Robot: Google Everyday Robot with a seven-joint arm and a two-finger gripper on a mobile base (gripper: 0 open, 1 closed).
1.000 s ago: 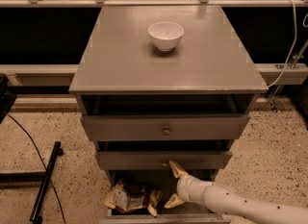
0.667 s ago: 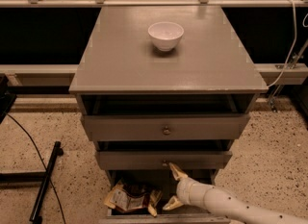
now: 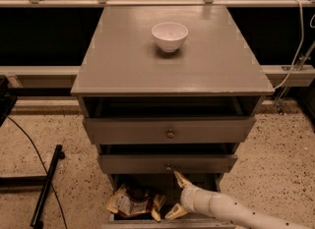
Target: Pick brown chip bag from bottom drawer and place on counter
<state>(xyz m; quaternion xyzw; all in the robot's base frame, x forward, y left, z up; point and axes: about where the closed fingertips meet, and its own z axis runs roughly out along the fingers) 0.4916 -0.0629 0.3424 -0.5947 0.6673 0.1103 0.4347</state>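
The brown chip bag (image 3: pixel 134 203) lies crumpled in the open bottom drawer (image 3: pixel 167 221), at its left side. My gripper (image 3: pixel 176 194) is inside the same drawer, just right of the bag, with its arm coming in from the lower right. Its two pale fingers are spread apart, one pointing up (image 3: pixel 180 179) and one low near the drawer front. It holds nothing. The counter (image 3: pixel 123 61) is the grey cabinet top above, with a white bowl (image 3: pixel 170 36) on it.
Two upper drawers with small brass knobs (image 3: pixel 170 134) stand slightly pulled out above the gripper. A black stand leg and cable (image 3: pixel 45 188) lie on the speckled floor to the left. A white cable (image 3: pixel 298 36) hangs at the right.
The gripper has shifted slightly down. The bag and drawers have not moved.
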